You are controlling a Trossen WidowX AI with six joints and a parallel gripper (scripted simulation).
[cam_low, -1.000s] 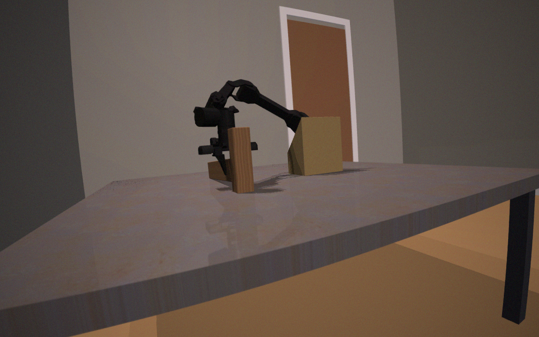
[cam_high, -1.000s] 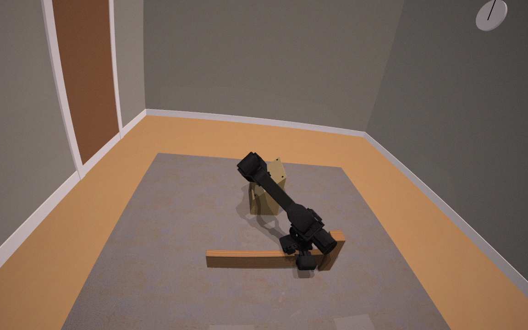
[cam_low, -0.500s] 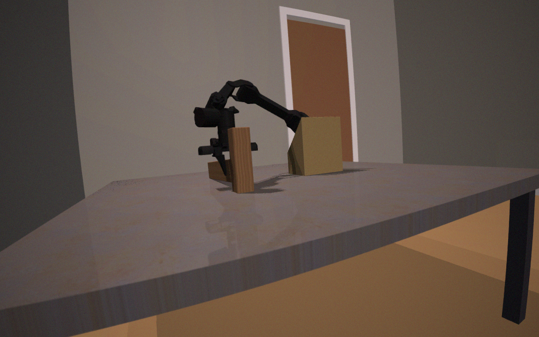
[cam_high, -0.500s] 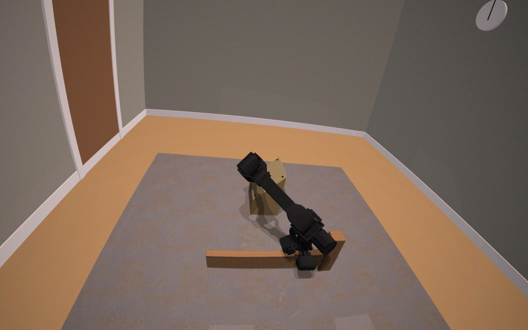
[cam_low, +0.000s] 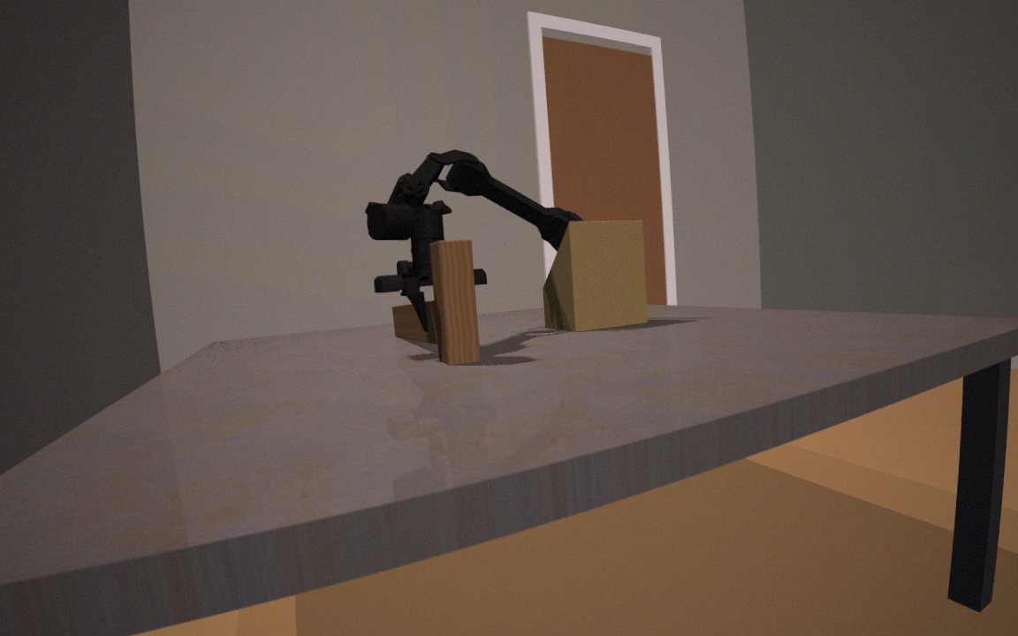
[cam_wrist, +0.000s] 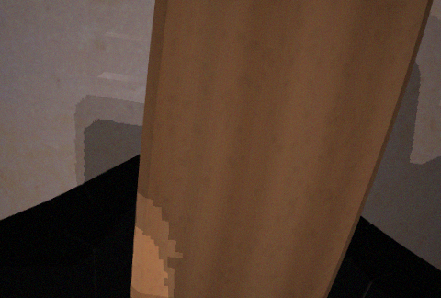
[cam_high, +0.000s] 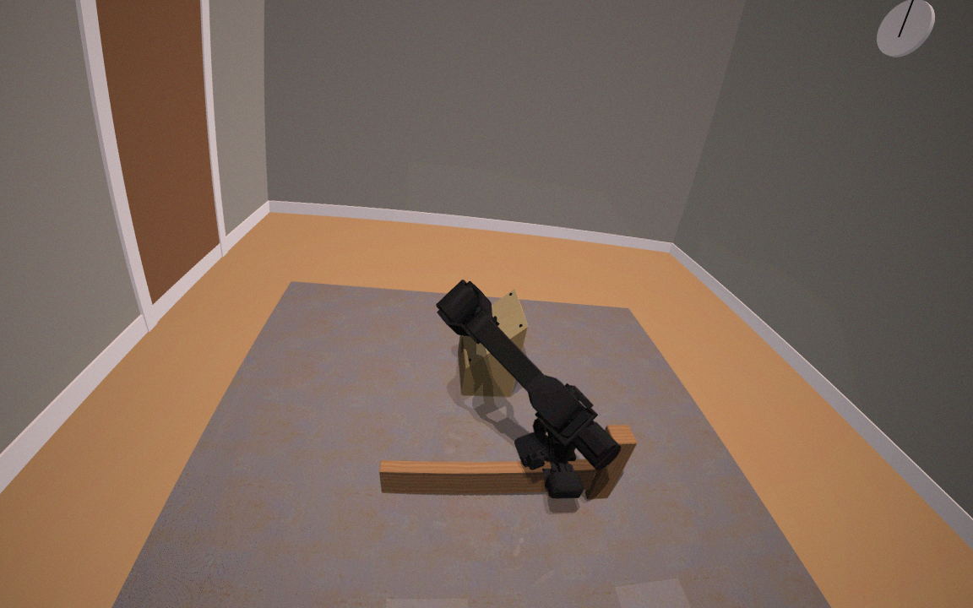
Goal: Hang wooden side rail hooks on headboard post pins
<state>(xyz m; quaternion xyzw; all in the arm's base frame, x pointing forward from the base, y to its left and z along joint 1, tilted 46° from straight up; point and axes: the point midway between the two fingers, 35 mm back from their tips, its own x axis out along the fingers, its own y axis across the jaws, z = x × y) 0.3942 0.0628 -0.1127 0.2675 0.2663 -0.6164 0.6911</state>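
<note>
The wooden side rail (cam_high: 448, 478) (cam_low: 411, 322) (cam_wrist: 276, 105) lies lengthwise, with its far end on the table in the top view. Its other end reaches the upright headboard post (cam_high: 621, 435) (cam_low: 456, 304), close against it. My gripper (cam_high: 551, 470) (cam_low: 425, 320) is shut on the rail near the post, pointing down, with one finger on each side. In the wrist view the rail fills the middle, between the dark finger parts. The hooks, the pins and the slot are hidden behind the arm, the gripper and the post, so I cannot tell whether the hooks sit on the pins.
A yellowish block (cam_high: 508, 313) (cam_low: 607, 272), the arm's mount, stands toward the back of the grey table (cam_high: 285, 423) (cam_low: 655, 379). The arm reaches from it over the rail. The wrist motor housing hangs close beside the post's top.
</note>
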